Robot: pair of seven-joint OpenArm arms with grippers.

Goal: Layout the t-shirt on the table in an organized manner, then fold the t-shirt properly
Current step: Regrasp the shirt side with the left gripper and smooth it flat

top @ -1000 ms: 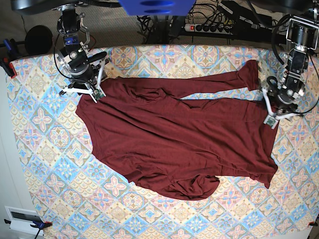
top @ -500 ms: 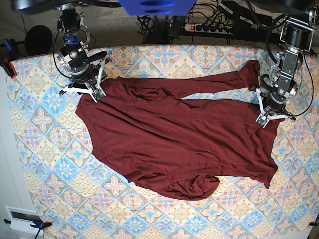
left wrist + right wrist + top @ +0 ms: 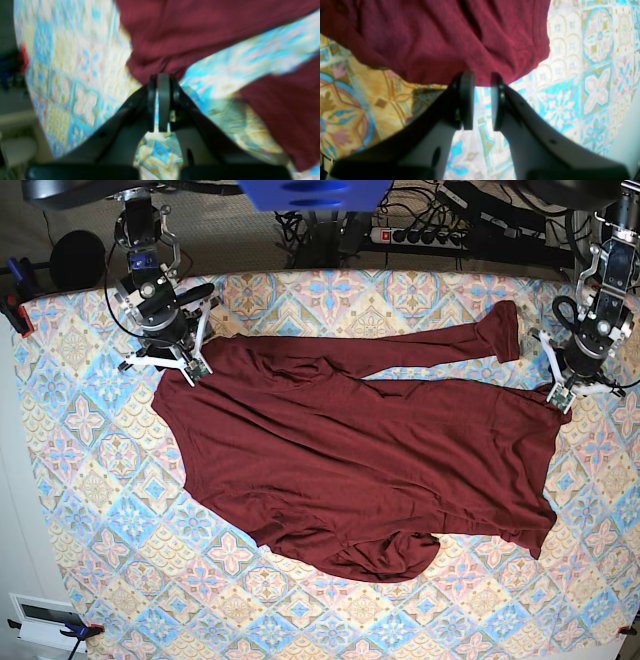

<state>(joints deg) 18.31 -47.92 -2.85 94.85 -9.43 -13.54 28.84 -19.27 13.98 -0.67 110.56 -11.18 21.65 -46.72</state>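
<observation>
The t-shirt [image 3: 360, 465] lay spread across the middle of the counter [image 3: 90, 490], reaching from the far-left corner area towards the right edge. One long sleeve ran along the far edge to the right. The near hem was bunched and partly rolled under, so the layout stage was judged unfinished.

At the far-left corner, the right gripper [image 3: 482, 100] sat at the garment's edge. Its jaws stood partly apart, with the counter pattern visible between the pads. The tips were above the fabric edge, and no cloth was pinched between them. This position suited anchoring that corner while the opposite side was drawn taut.

Near the right edge, the left gripper [image 3: 160, 105] had its jaws together, with only a thin slit between the pads. In the left wrist view, a pointed fold of maroon fabric lay on the counter below the empty jaw tips. In the base view, this gripper [image 3: 578, 375] stood over the cloth corner beside the sleeve end.

The two gripper positions at opposite ends were judged to serve stretching the body flat before any fold.

Note: soft knit stretches and slips; a shallow pinch could release under tension.
</observation>
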